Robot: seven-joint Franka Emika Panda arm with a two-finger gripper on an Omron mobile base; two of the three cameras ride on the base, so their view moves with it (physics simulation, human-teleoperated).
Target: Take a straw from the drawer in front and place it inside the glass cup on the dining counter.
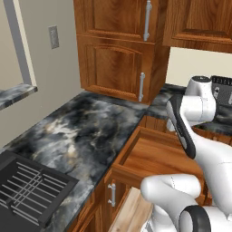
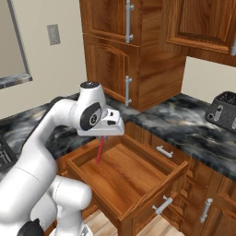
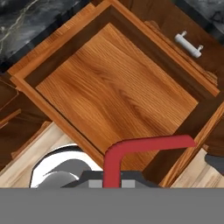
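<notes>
A: What did the figure show of the gripper [image 2: 102, 137] and the straw [image 2: 99, 151]?

B: The gripper was clamped on the top of the red straw, which hung nearly upright beneath it, above the open drawer [image 2: 138, 193]. In the right base view the straw lay at about 7 o'clock from the wrist, its lower end over the drawer's back left corner. Whether it touched the wood floor could not be told. In the hand view the straw [image 3: 131, 148] appeared bent, rising from between the fingertips and turning toward 3 o'clock.

A: Where did the task stand?

B: By judgement, the straw was taken and the carry was not yet begun. Neither the glass cup nor the dining counter could be seen.

A: What could go wrong?

B: The grip was at one end only, so a quick swing might pivot the thin tube between the jaws or let it slip. The drawer's front wall and the marbled bench [image 2: 193, 124] at 3 o'clock could catch the hanging end if the lift were too low.
</notes>
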